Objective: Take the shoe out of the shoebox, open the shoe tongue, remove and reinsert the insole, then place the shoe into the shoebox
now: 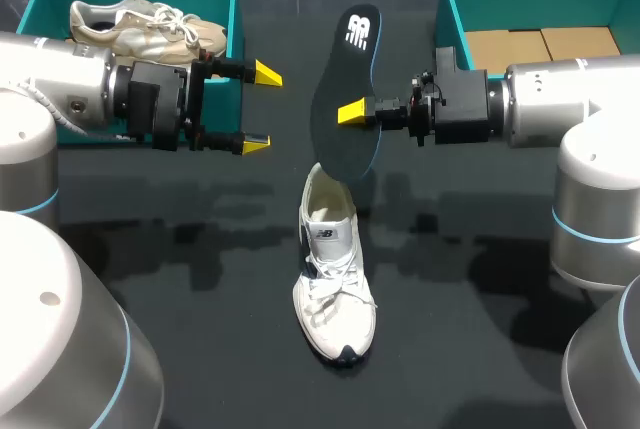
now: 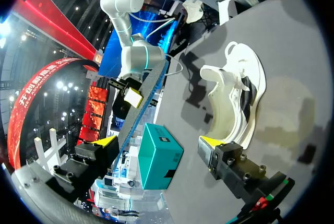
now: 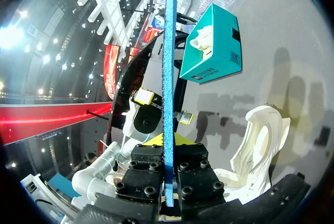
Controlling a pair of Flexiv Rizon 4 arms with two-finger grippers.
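Beige sneaker (image 1: 150,27), brown cardboard (image 1: 540,46), black table (image 1: 200,349)

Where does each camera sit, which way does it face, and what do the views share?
Head: above and behind the robot, looking down on the table; both arms show, left hand open, right hand shut on the insole.
Left wrist: on the left arm, looking past its hand at the white shoe and the right hand.
Right wrist: on the right arm, looking along the clamped insole, edge-on, toward the left hand.
Shared: all three show the white shoe and insole.

The insole (image 1: 347,89) hides one finger of the right gripper (image 1: 354,112) and the shoe's (image 1: 335,279) heel edge.
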